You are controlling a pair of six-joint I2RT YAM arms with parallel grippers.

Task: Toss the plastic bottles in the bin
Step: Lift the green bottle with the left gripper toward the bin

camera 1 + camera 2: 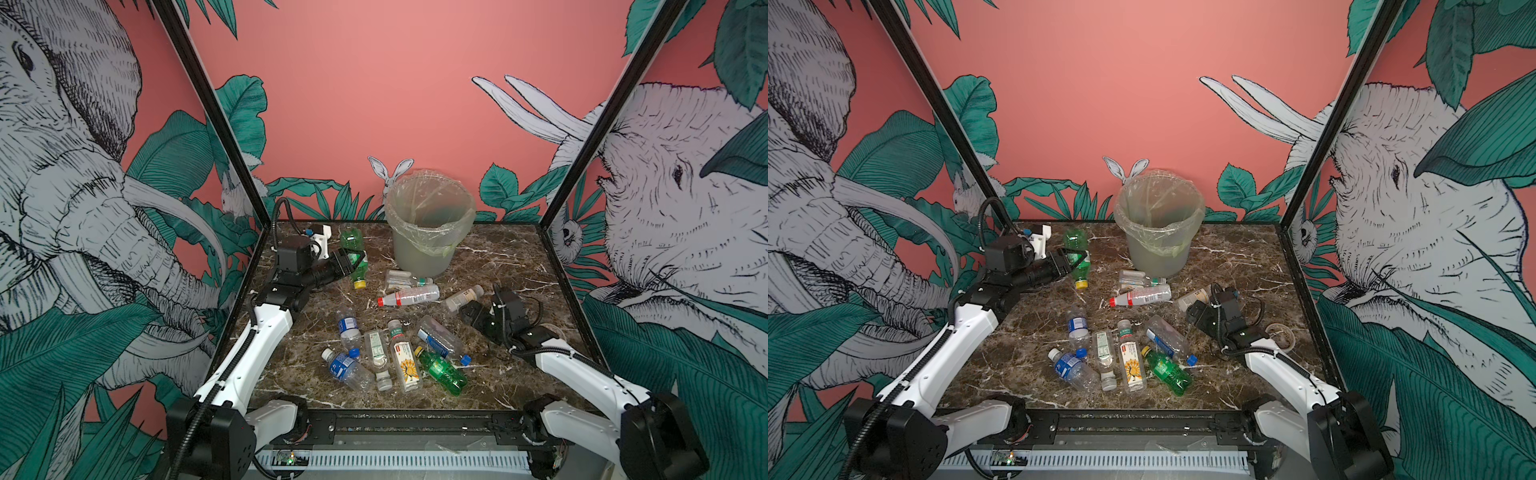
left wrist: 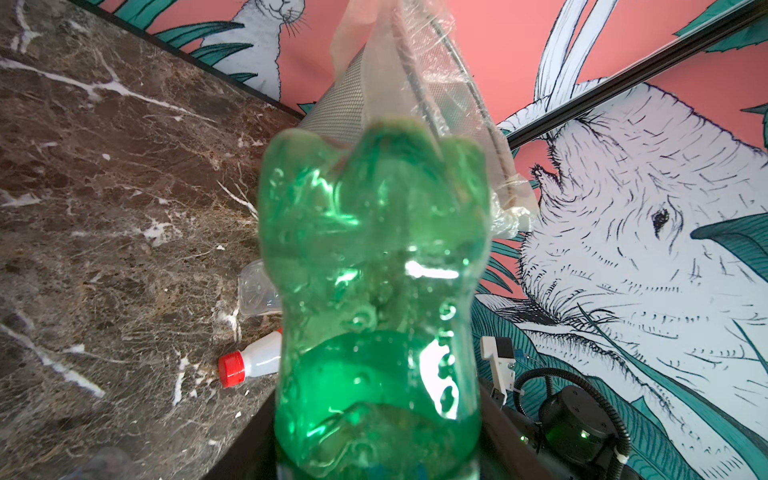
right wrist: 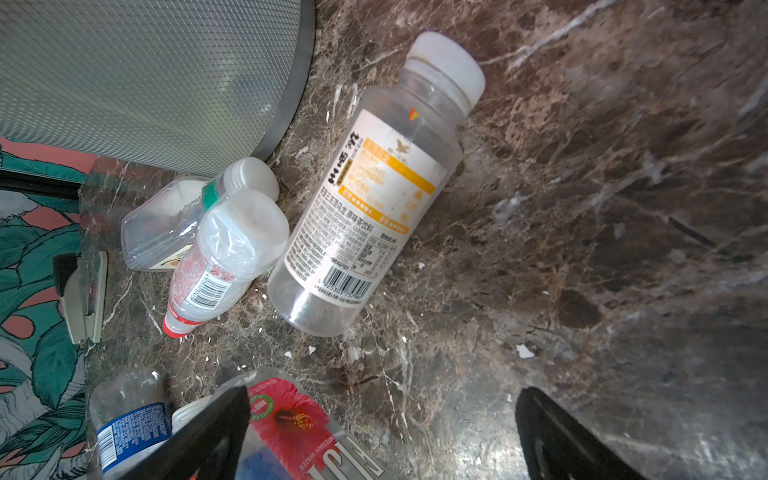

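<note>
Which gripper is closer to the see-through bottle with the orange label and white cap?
The right gripper. It hangs open just short of the orange-label bottle, not touching it. The left gripper is much farther off, shut on a green bottle.

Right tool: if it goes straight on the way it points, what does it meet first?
Probably the white-capped bottle with the orange label, lying ahead of the open right tool; depth is unclear, so the table might come first.
</note>
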